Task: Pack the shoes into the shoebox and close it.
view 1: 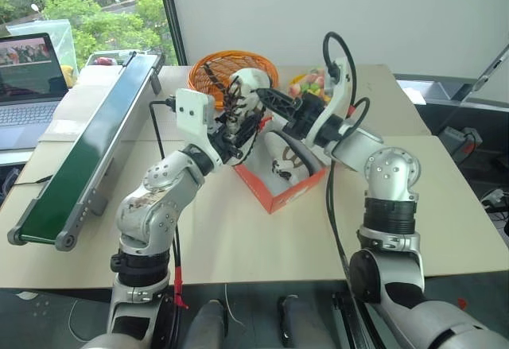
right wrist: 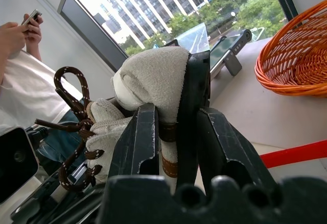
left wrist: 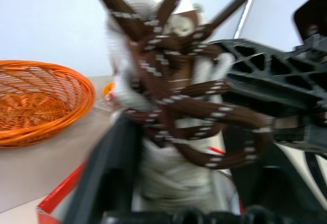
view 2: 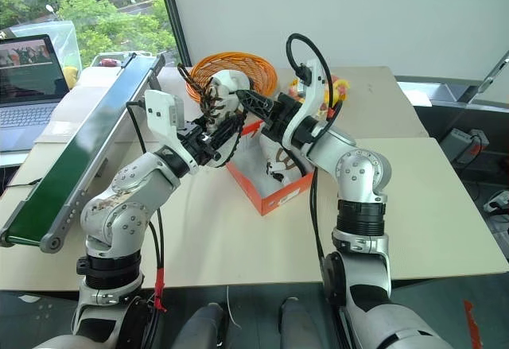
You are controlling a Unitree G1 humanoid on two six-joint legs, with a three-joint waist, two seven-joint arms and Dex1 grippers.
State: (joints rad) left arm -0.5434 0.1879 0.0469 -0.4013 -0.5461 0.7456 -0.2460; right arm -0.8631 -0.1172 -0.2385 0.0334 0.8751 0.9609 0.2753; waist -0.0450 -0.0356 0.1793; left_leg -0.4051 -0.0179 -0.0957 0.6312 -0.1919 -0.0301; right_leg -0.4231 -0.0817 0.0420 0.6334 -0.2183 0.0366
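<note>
Right fingers clamp the cream, brown-laced sneaker at its heel, toward the red-orange cardboard shoebox's eleven o'clock; left fingers straddle it loosely.

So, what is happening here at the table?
The robot holds one shoe up above the open shoebox, between both arms. The right gripper is clamped on the shoe's heel, and the left gripper sits at its laces, fingers apart. The other shoe already lies in the box. An orange basket stands behind.

shoes 2 | shoebox 1 | basket 1 | laptop 1
</note>
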